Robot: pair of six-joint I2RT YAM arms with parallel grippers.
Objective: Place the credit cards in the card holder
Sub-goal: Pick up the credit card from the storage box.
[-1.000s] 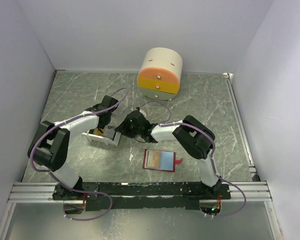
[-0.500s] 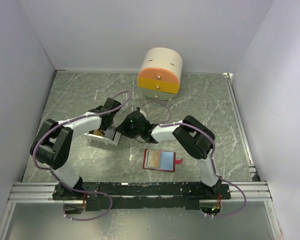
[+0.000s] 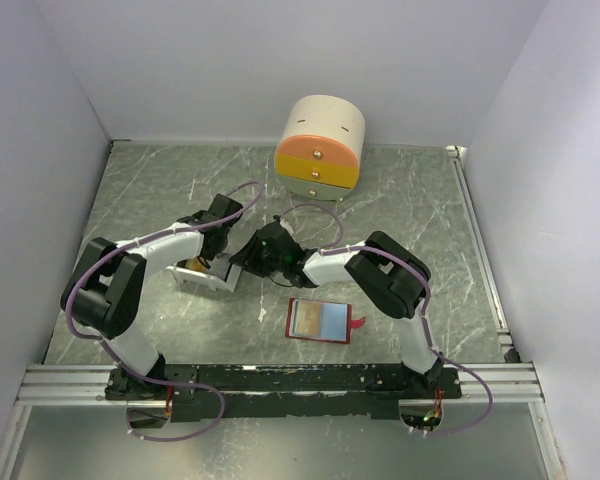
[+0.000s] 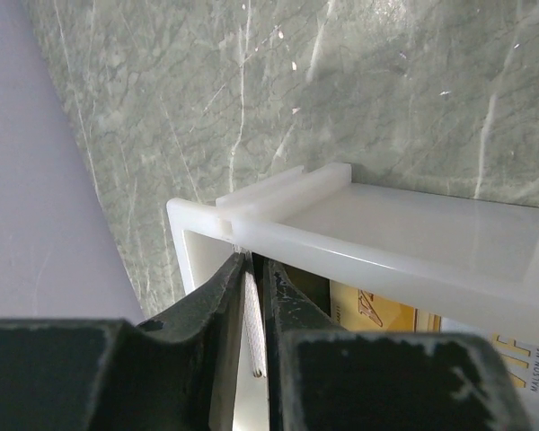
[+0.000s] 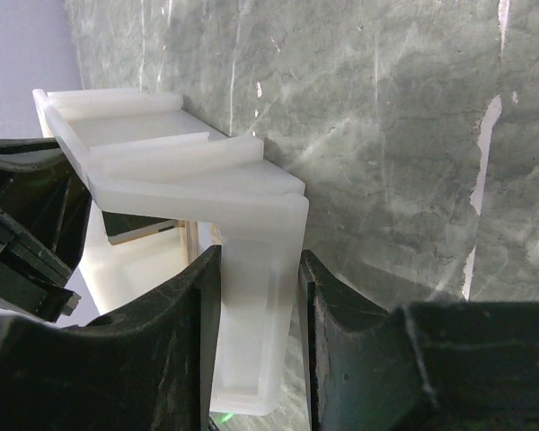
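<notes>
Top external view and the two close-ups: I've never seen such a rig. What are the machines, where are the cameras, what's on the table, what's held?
A left arm and a right arm are bolted at the near edge of the table, each ending in a two-finger gripper. One picture looks down from above; the others come from wrist cameras. On the marbled table stand a round drawer box, a white tray with a gold card inside, and an open red card holder. The right gripper clamps the tray's end. The left gripper pinches a thin pale strip, possibly a card edge-on.
</notes>
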